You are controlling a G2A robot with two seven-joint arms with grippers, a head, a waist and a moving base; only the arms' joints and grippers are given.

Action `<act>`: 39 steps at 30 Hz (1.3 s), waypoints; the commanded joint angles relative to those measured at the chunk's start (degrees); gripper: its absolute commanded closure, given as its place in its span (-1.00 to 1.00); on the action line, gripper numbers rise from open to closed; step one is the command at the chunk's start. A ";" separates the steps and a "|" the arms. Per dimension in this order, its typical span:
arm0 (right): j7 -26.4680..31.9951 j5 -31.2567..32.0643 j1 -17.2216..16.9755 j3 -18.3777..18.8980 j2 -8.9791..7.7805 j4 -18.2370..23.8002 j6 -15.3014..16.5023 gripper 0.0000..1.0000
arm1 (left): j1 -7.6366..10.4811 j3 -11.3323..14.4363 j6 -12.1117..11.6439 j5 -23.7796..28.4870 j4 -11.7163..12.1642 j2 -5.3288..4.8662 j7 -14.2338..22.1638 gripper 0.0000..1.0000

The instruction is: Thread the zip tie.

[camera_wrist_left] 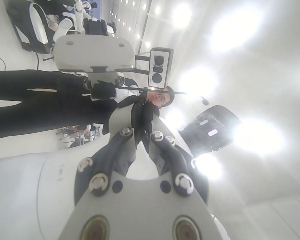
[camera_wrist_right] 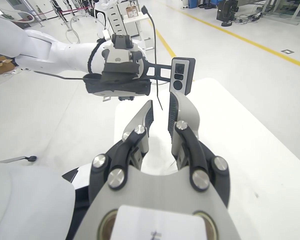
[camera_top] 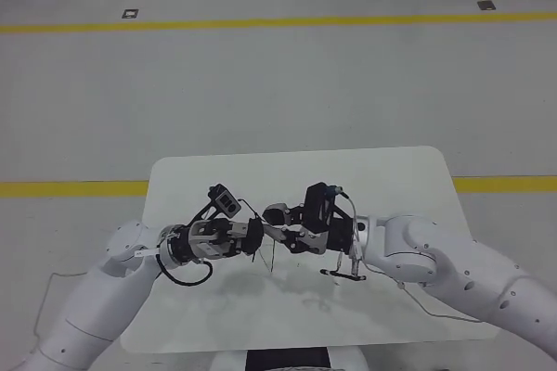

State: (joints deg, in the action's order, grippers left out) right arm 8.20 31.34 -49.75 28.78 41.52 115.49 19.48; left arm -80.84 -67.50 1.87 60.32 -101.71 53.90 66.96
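A thin black zip tie (camera_wrist_right: 155, 51) hangs upright over the white table (camera_top: 390, 176), its head uppermost. My left gripper (camera_wrist_left: 145, 107) is shut on a black tie strip (camera_wrist_left: 165, 91), and a second strip end (camera_wrist_right: 52, 74) sticks out sideways from its tape-wrapped fingers (camera_wrist_right: 115, 83). My right gripper (camera_wrist_right: 161, 112) faces the left one at close range and is open. The tie's pointed tip ends just beyond the gap between its fingertips. In the top view both grippers meet above the table's middle, left gripper (camera_top: 252, 232) and right gripper (camera_top: 280, 227), with the tie (camera_top: 271, 255) dangling below.
The dark bar beside the right wrist is part of the arm. The left arm's wrist camera (camera_wrist_right: 182, 74) sits close beside the right fingertips. The table's far half is bare.
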 commanded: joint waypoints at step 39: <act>3.23 -0.19 0.03 -0.15 1.71 -2.24 0.00 1.00 | 1.26 -1.00 -1.53 0.86 0.24 0.78 0.57 1.00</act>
State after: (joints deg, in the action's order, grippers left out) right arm 11.34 31.20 -49.76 28.67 43.18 113.30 19.48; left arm -79.58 -68.44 0.53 61.14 -101.44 54.66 67.45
